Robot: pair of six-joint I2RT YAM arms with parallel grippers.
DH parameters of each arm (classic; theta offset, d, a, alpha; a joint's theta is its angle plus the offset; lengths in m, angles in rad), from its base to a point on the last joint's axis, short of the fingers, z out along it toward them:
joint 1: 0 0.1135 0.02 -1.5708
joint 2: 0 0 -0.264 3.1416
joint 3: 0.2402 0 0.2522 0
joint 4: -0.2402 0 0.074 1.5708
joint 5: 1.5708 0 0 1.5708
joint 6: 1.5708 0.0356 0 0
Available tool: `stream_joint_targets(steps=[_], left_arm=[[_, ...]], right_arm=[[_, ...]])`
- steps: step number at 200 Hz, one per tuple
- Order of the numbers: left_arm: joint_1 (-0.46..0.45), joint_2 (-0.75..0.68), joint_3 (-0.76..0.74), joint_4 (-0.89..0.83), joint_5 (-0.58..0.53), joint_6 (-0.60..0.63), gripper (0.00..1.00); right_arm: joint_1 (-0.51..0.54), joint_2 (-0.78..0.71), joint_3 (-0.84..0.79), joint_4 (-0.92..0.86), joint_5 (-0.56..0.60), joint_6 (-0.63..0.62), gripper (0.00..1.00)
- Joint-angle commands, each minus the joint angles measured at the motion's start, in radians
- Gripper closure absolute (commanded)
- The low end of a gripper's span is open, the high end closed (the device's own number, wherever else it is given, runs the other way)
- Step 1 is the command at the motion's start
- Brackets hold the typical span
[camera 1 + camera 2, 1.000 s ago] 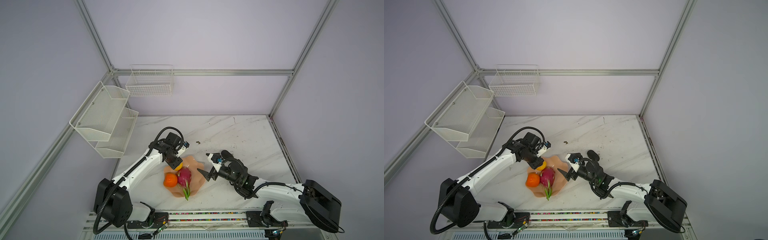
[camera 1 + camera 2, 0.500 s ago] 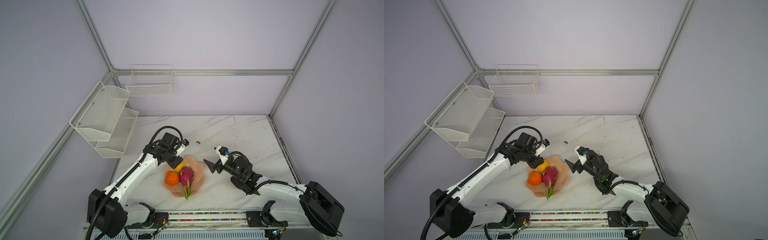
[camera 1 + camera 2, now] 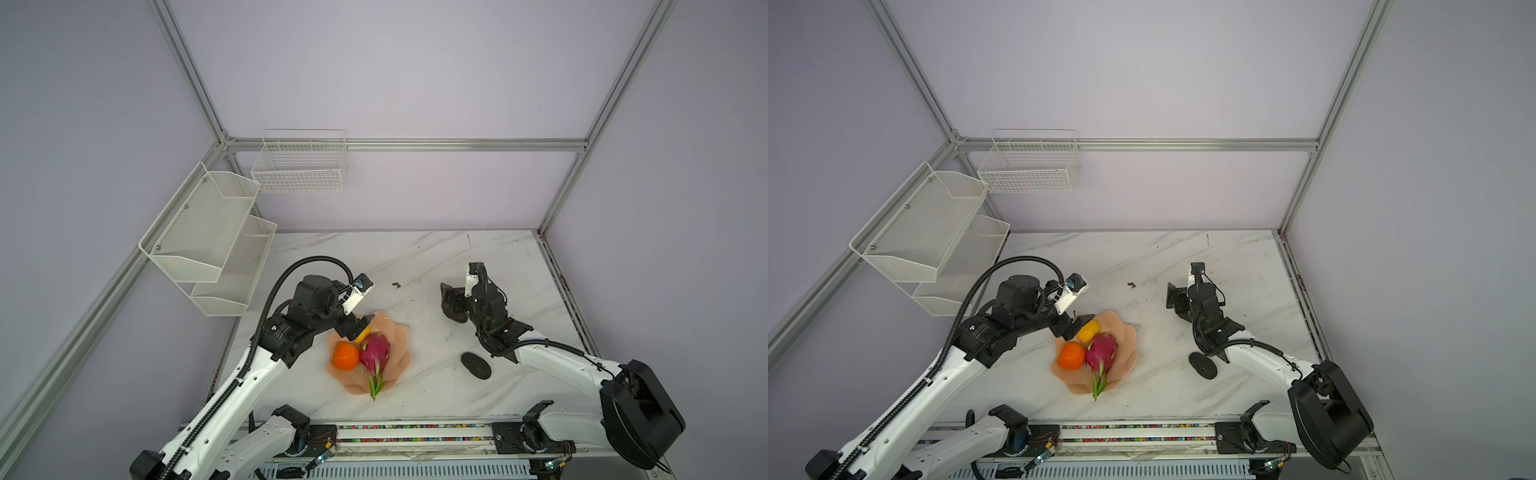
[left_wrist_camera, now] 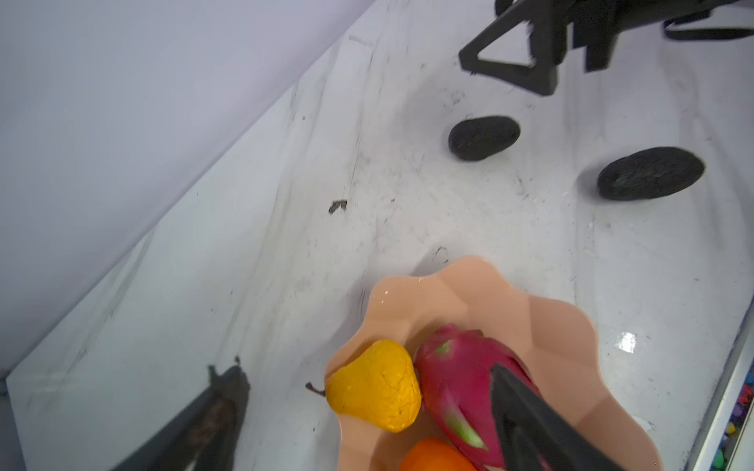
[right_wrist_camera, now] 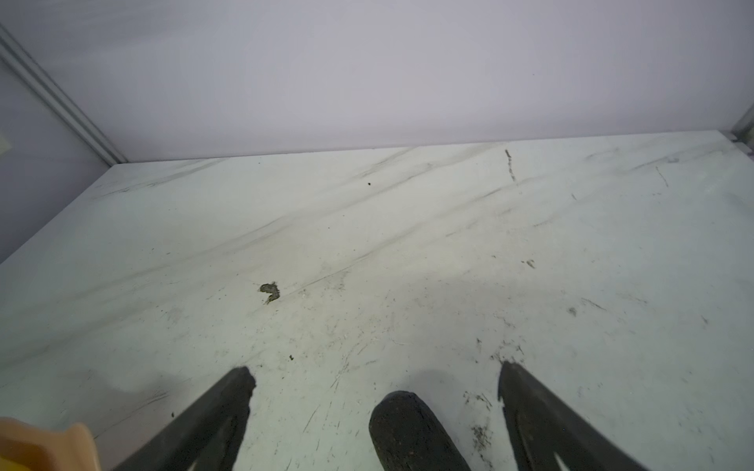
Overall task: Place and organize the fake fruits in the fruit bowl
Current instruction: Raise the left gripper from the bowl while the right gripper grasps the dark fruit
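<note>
1. The marble table carries everything.
2. The fruit bowl sits on it near the front edge, left of the middle, with three fruits inside.
3. My left claw hangs over the bowl's far left rim, jaws wide and holding nothing.
4. My right claw is high over the table, well right of the bowl, also wide and empty.
5. The dragon fruit lies in the bowl's middle, its green tip over the front rim.
6. The orange rests against the dragon fruit's left side.
7. The yellow pear lies at the rim between my left fingers, touching the dragon fruit.
8. The far black oval lies on the table between my right fingers; the near black oval lies closer to the front.
</note>
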State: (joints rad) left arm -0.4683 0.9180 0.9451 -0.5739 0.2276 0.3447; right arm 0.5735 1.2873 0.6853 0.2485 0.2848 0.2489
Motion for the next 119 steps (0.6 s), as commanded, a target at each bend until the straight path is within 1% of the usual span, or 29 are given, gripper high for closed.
stream_joint_targets(steps=[1,16,27,41,55,75,95,119], left_arm=[[-0.015,0.000,-0.072,0.215,0.204,-0.043,0.00],[-0.042,0.026,-0.069,0.226,0.267,-0.044,0.00],[-0.061,0.047,-0.074,0.226,0.285,-0.034,0.00],[-0.078,0.066,-0.077,0.225,0.271,-0.050,0.00],[-0.094,0.066,-0.082,0.223,0.266,-0.059,0.00],[-0.114,0.049,-0.099,0.223,0.227,-0.054,0.00],[-0.130,0.051,-0.110,0.214,0.195,-0.058,0.00],[-0.151,0.059,-0.108,0.194,0.163,-0.056,0.00]], right_arm=[[-0.021,0.068,0.087,-0.270,0.062,0.106,0.03],[-0.047,0.142,0.125,-0.294,0.003,0.080,0.03],[-0.057,0.194,0.157,-0.315,-0.037,0.057,0.02],[-0.057,0.246,0.190,-0.354,-0.052,0.037,0.03],[-0.059,0.264,0.197,-0.369,-0.064,0.024,0.03],[-0.060,0.281,0.197,-0.382,-0.087,0.026,0.03],[-0.062,0.334,0.224,-0.396,-0.111,0.017,0.03],[-0.063,0.400,0.265,-0.438,-0.145,-0.002,0.11]])
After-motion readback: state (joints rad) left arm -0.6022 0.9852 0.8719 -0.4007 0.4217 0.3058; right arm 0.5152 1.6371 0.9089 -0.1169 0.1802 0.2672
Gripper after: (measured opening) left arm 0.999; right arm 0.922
